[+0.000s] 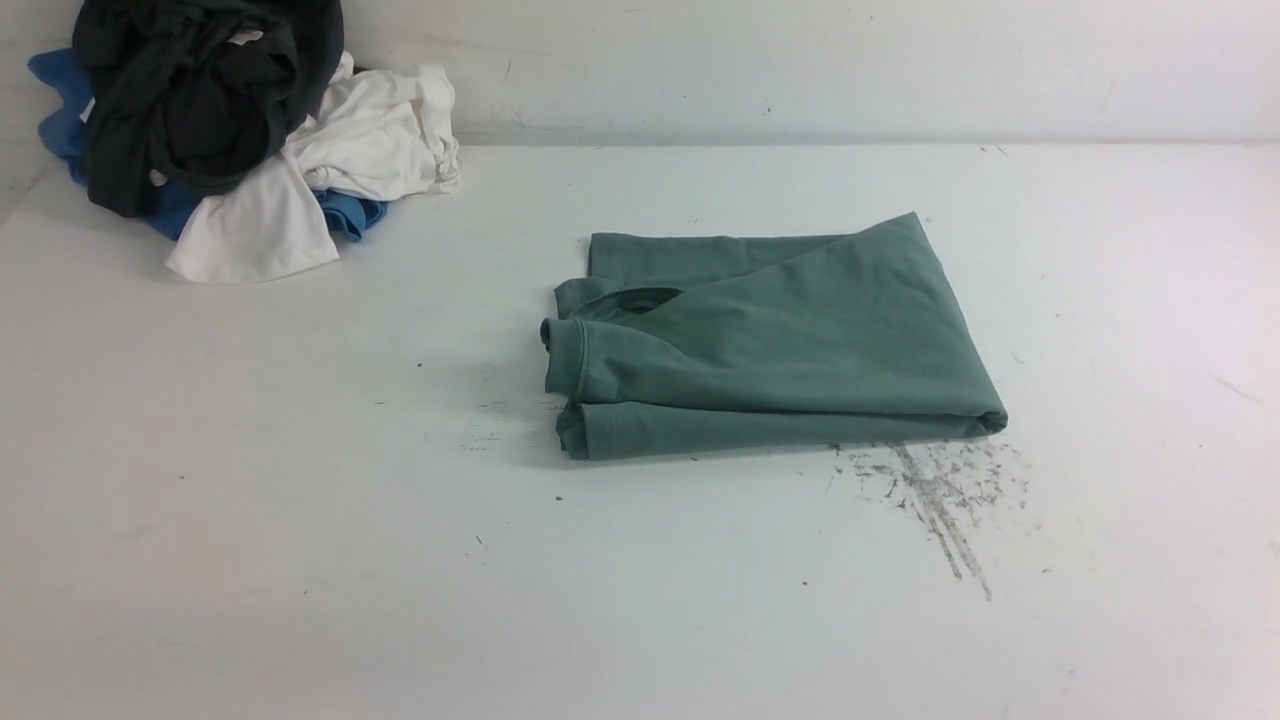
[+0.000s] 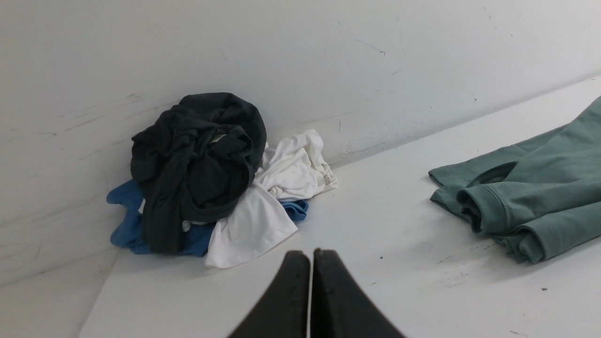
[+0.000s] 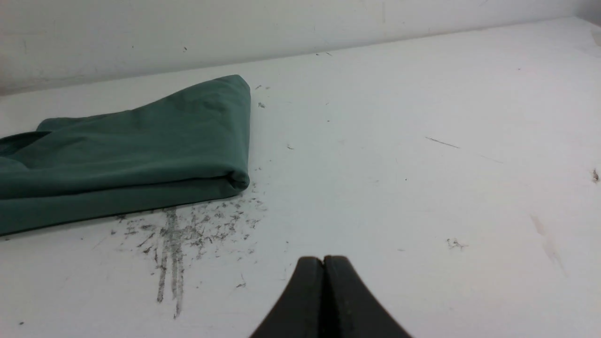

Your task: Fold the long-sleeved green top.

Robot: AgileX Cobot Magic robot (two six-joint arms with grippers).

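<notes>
Mostly bare scuffed white table [image 1: 300,560], white wall [image 1: 800,60] behind

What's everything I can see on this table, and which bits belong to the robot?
green long-sleeved top: one, sage green, folded flat, middle of the table.
black garment: one, black, crumpled on top of the pile in the far left corner.
white garment: at least one, white, in the same pile.
blue garment: at least one, blue, under the pile.
scuff marks: one patch, grey, just in front of the top.
table: one, white.
wall: white, behind the table.
left gripper: one, black, shut, empty.
right gripper: one, black, shut, empty.
</notes>
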